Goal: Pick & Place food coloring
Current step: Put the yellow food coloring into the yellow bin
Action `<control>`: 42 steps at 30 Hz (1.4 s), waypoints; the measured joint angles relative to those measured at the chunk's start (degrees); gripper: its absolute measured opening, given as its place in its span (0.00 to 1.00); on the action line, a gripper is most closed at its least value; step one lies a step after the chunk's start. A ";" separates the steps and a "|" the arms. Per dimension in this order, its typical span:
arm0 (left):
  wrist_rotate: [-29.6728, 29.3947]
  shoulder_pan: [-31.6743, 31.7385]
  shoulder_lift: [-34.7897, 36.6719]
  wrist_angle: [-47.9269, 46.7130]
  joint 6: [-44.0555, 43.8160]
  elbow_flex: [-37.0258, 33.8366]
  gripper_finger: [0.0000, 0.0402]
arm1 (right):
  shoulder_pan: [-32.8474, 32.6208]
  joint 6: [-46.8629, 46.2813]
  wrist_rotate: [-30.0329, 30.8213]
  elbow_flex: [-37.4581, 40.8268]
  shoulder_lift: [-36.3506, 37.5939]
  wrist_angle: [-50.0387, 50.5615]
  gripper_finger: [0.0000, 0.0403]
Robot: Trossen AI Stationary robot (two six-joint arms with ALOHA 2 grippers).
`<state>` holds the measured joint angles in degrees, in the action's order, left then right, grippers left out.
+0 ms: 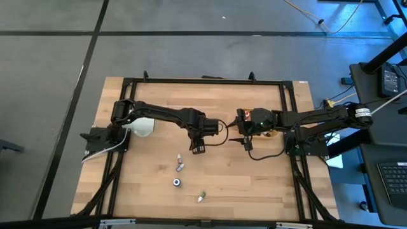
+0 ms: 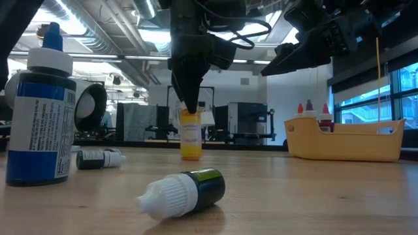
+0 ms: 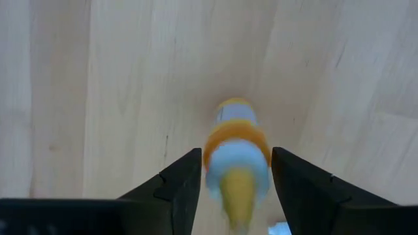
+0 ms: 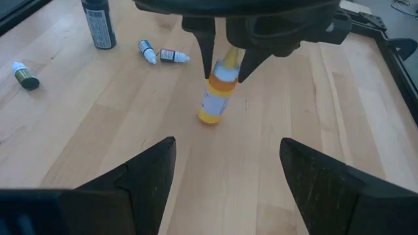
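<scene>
An orange-yellow food coloring bottle (image 2: 190,140) stands on its base on the wooden table, near the middle. In the right wrist view the bottle (image 4: 214,104) looks slightly tilted. My left gripper (image 3: 235,189) points straight down over it, its two fingers apart on either side of the pale cap (image 4: 228,62). My right gripper (image 4: 228,183) hangs open and touching nothing at the right, slanting down toward the bottle. Several other small bottles (image 1: 179,166) lie or stand toward the table's near edge. My left gripper's fingers (image 3: 186,186) stand close on both sides of the bottle's cap (image 3: 236,156), coming from above. I cannot tell whether they touch it. The bottle's base is on the table.
A tan tray (image 2: 346,140) holding a few bottles stands at the right, by my right arm. A tall blue-labelled bottle (image 2: 39,117) stands near the front, and a green one (image 2: 183,192) and a dark one (image 2: 98,158) lie on their sides. A white object (image 1: 143,127) sits under my left arm.
</scene>
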<state>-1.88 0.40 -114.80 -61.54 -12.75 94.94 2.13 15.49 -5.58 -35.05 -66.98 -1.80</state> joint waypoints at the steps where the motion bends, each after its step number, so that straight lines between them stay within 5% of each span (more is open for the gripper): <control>1: 0.00 0.00 0.00 0.03 0.00 0.00 0.45 | 0.00 0.00 0.02 0.00 0.02 0.00 0.69; 11: 0.03 -0.04 0.35 -0.02 1.31 -0.04 0.45 | 0.00 0.00 0.02 0.00 0.02 0.00 0.69; 20: -0.18 -1.30 7.83 1.86 4.86 -0.52 0.46 | -0.02 -0.11 0.02 0.00 0.00 0.92 0.69; 26: -0.10 -2.95 17.65 20.15 8.57 -11.96 0.46 | -0.02 -3.00 0.02 0.00 0.00 0.98 0.69; 37: -1.52 -6.73 37.35 73.95 9.80 -48.18 0.46 | -0.22 -6.84 -0.44 0.00 0.00 -0.23 0.69; 42: -1.74 -7.06 40.68 82.72 8.60 -56.11 0.46 | -0.22 -9.42 -0.04 -0.22 -0.17 -5.72 0.69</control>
<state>-3.62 -6.66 -74.12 21.18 -4.15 38.83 1.91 6.07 -5.63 -35.26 -67.16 -7.52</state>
